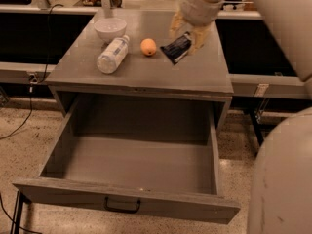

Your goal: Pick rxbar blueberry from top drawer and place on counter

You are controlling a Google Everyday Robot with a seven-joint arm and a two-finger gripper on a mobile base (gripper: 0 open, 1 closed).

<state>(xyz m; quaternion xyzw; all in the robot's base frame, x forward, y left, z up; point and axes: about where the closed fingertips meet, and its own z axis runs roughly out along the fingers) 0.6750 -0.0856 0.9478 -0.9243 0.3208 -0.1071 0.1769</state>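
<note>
My gripper (187,39) hangs over the right middle of the counter (141,74), shut on the rxbar blueberry (176,48). The bar is a dark flat wrapper with pale lettering, tilted, held well above the countertop to the right of an orange fruit. The top drawer (131,201) stands pulled fully open below, its inside bare, with a dark pull handle (122,207) on its front panel. My pale arm runs up to the top right.
On the counter stand a white bowl (110,29), a clear plastic bottle (112,55) lying on its side, and an orange fruit (148,47). A long pale ledge with dark panels runs behind. My robot body (282,179) fills the right edge.
</note>
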